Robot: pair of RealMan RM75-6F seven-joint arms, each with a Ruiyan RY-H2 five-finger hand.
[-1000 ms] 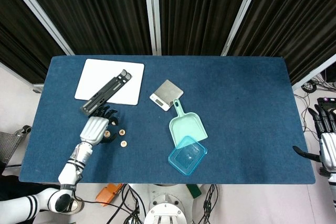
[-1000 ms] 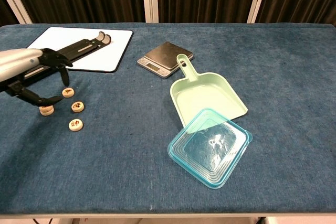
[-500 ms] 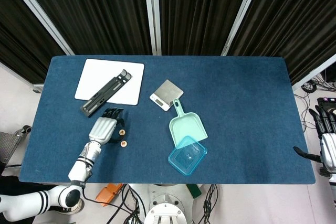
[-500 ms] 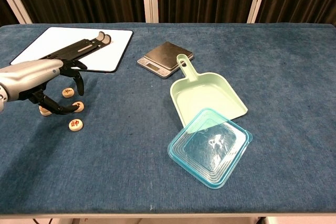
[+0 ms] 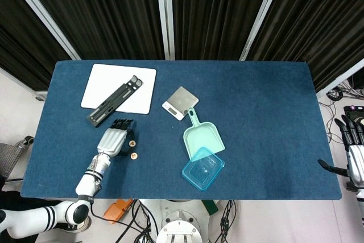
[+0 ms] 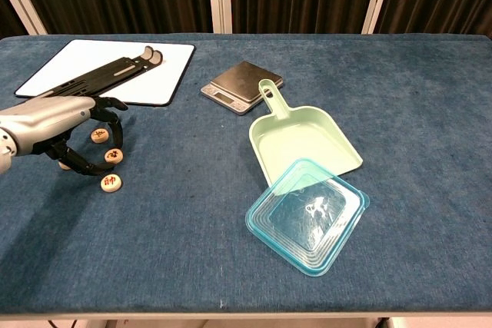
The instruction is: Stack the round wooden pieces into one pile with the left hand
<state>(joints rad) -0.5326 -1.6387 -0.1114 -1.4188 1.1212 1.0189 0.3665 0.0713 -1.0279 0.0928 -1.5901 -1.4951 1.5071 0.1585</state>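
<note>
1. The left robot hand hovered low over the bench, fingers curled down and apart around the middle wooden piece; whether it actually pinched that piece could not be told.
2. Another piece lay inside the curl of its fingers, and a third piece just nearer the robot.
3. A fourth piece peeked out beneath the palm.
4. The right robot hand hung well apart, off the bench's right side, fingers spread and holding nothing.
</note>
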